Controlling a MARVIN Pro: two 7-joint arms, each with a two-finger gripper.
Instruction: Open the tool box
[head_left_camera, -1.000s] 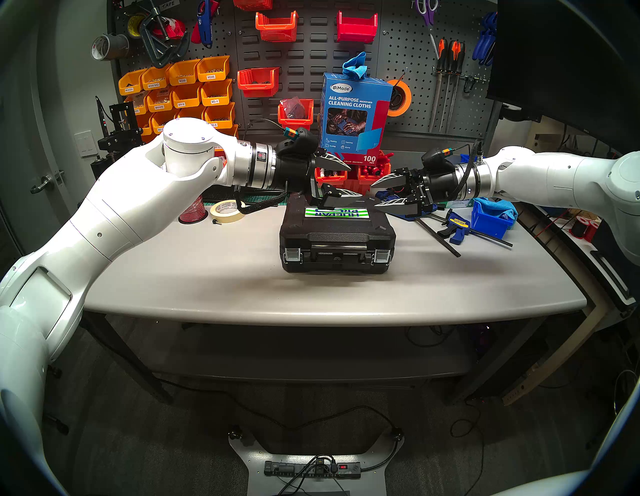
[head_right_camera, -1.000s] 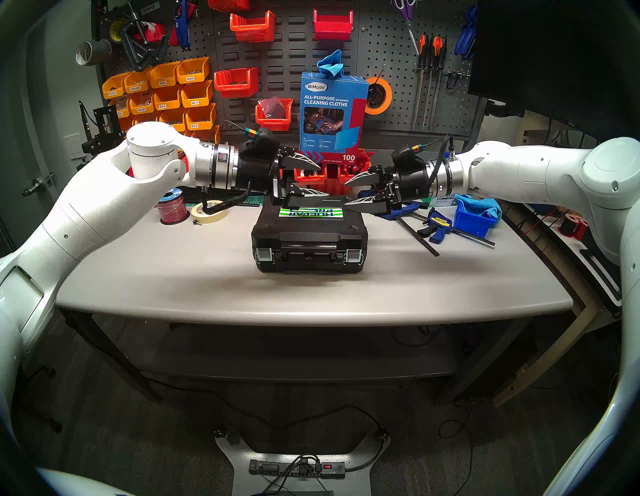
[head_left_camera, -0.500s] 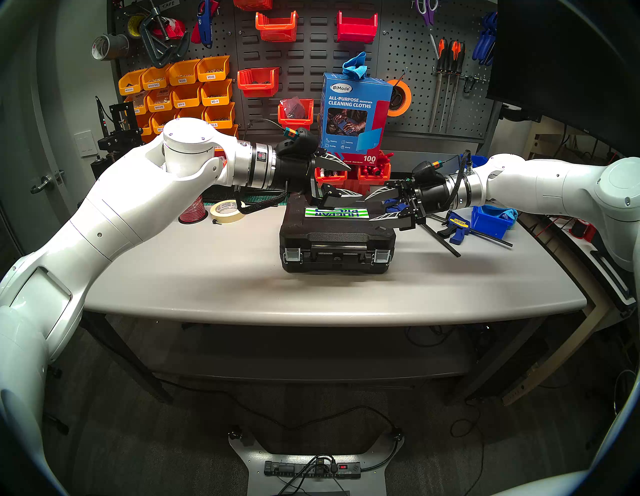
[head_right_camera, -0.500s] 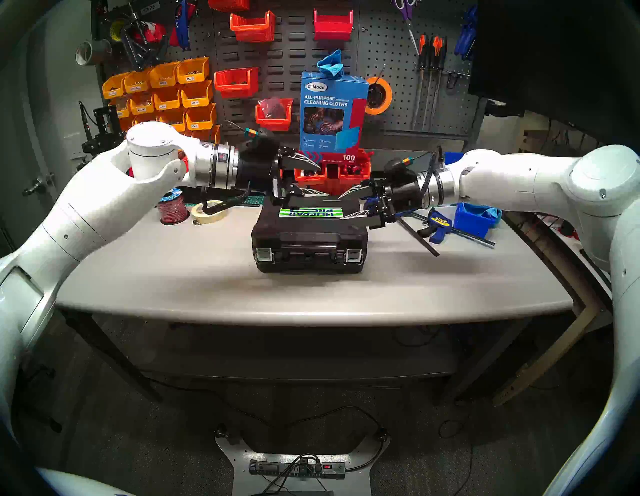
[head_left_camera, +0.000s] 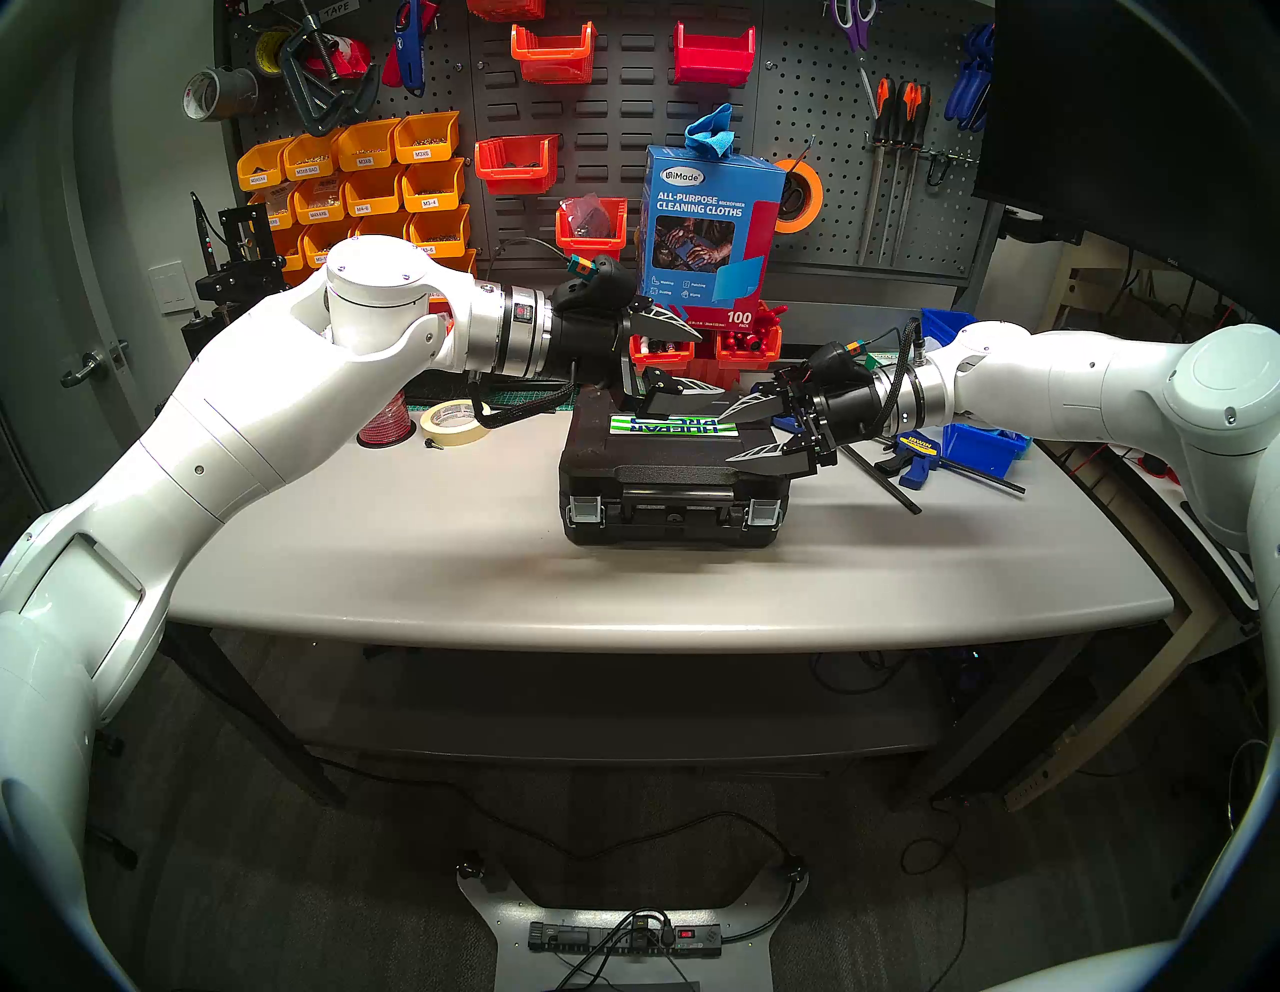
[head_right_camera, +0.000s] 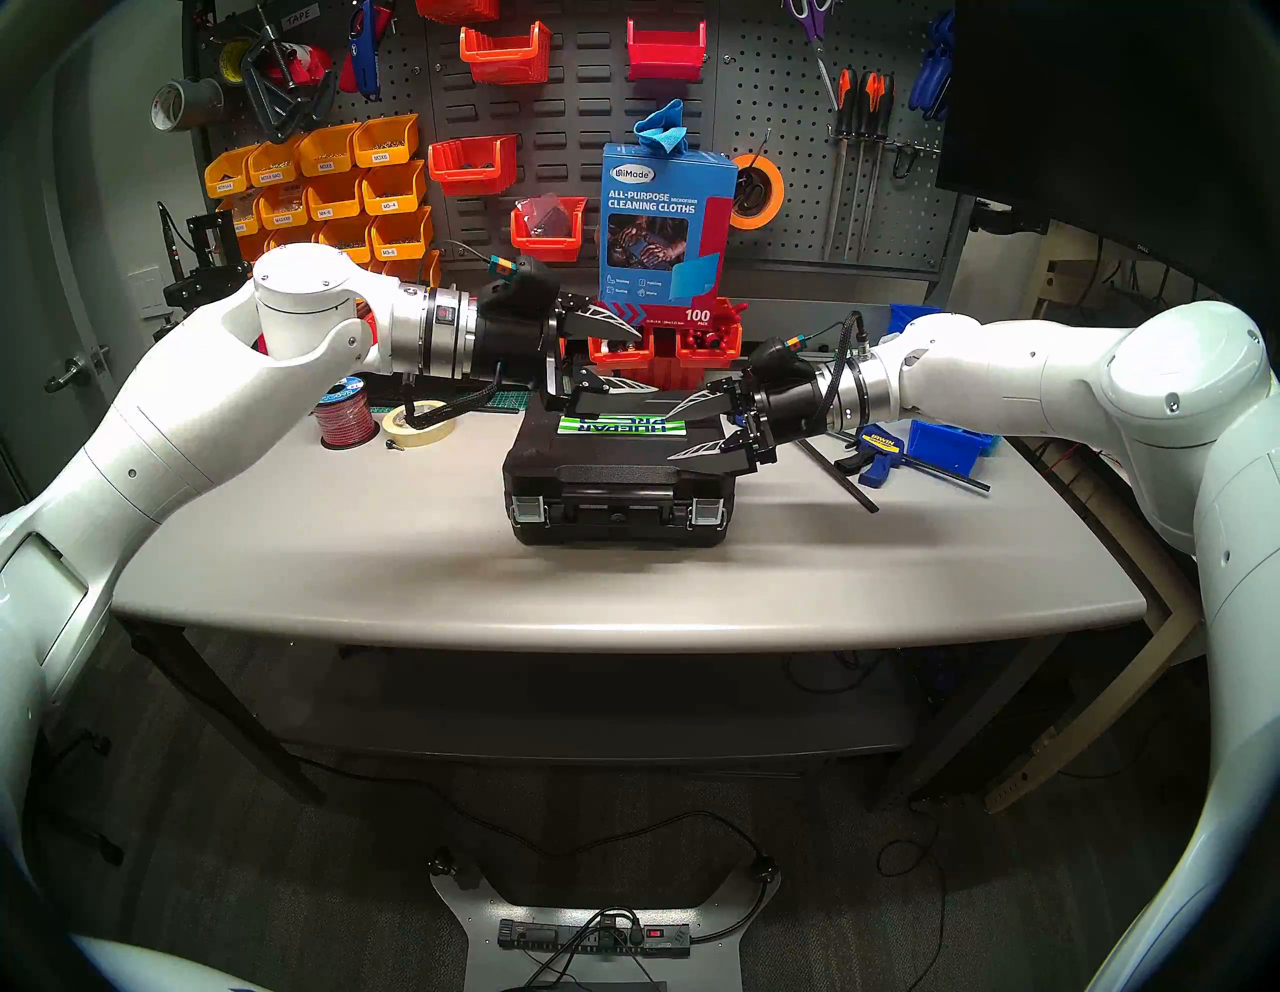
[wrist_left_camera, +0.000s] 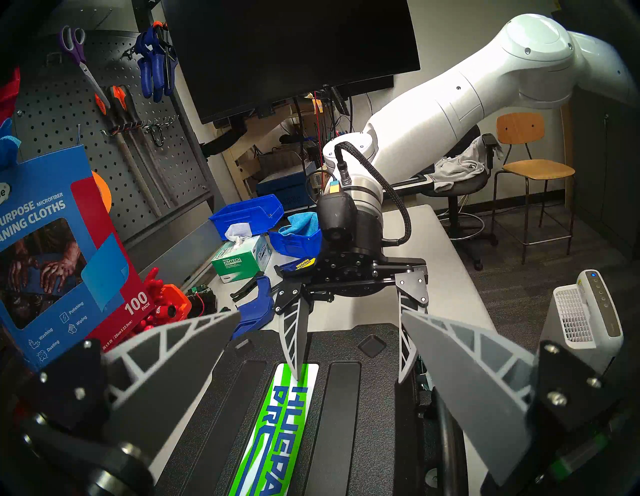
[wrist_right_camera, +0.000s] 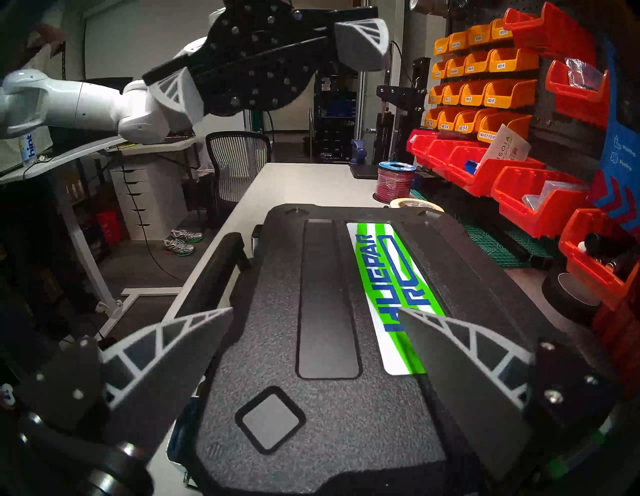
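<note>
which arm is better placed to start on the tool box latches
Probably the right: the right hand is open, low over the tool box lid, nearer its right latch. The left hand hangs higher, farther back.

Tool box (head_left_camera: 675, 478): black, textured hard plastic, briefcase-shaped. Lies flat on the table (head_left_camera: 415, 554), roughly mid-table, lid closed. Green-white-blue striped label (head_left_camera: 668, 424) on the lid's far half (lettering reads upside down from the head view). Two silver latches (head_left_camera: 585, 511) on the near front face, both down, flanking the black handle (head_left_camera: 675, 493), which lies folded against the case.
</note>
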